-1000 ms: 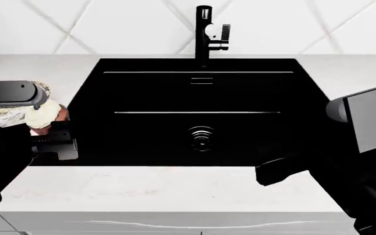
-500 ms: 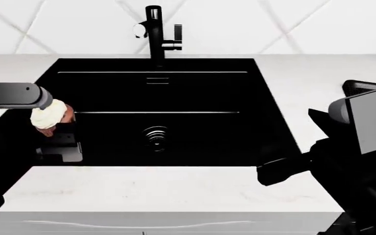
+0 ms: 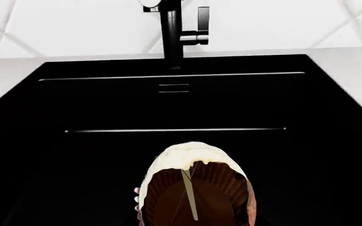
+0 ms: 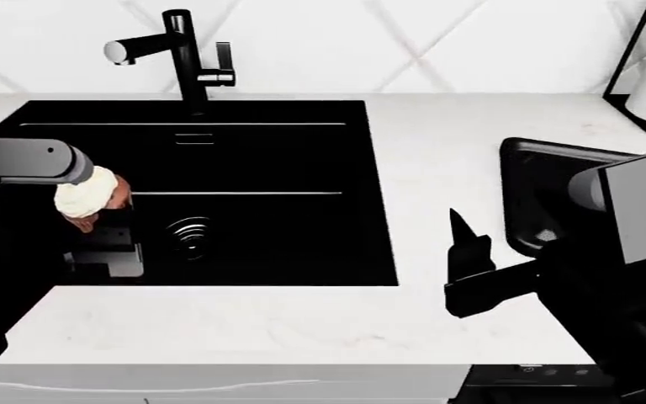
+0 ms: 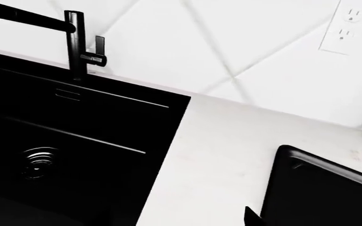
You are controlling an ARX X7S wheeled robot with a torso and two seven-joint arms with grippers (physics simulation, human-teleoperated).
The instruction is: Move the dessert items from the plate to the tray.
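The sink (image 4: 188,189) lies in the left part of the scene; the tray (image 4: 537,202) sits on the counter well to its right, partly behind the right arm. Over the sink's left part the left gripper (image 4: 104,240) pinches the cupcake (image 4: 90,195) — light, soft-frosted, best gripped by its brown base. The wrist camera shows that ribbed base; the head camera frosting and part of the base. The right gripper (image 4: 469,252): empty.
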